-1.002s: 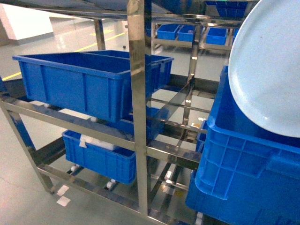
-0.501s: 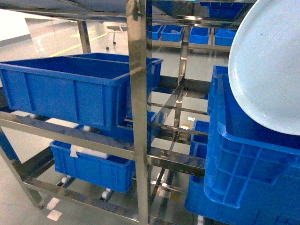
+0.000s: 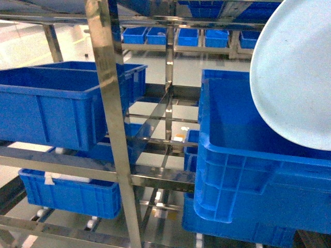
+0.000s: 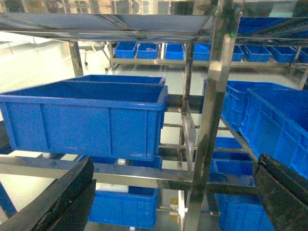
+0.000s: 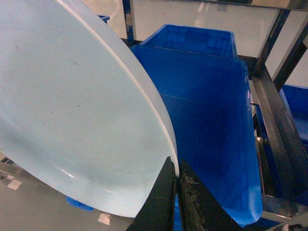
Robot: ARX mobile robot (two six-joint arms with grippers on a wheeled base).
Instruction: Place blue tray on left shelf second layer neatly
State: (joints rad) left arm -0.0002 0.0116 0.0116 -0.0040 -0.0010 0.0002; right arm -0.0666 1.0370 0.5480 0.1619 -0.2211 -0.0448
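Over the right-hand crate (image 5: 207,120), the right gripper (image 5: 176,192) pinches the blue tray (image 5: 72,106) by its rim; light, stiff, probably slippery.

Blue tray (image 3: 295,72): cut off by the head view's top and right edges; its left part runs out of the right wrist view. Right gripper (image 5: 176,198): only two dark fingers show, body below frame. Left gripper (image 4: 168,192): finger parts at the lower corners only, tips pointing inward. Left shelf (image 3: 111,129): uprights cropped top and bottom. White item in lower-left crate (image 3: 70,194): indistinct.
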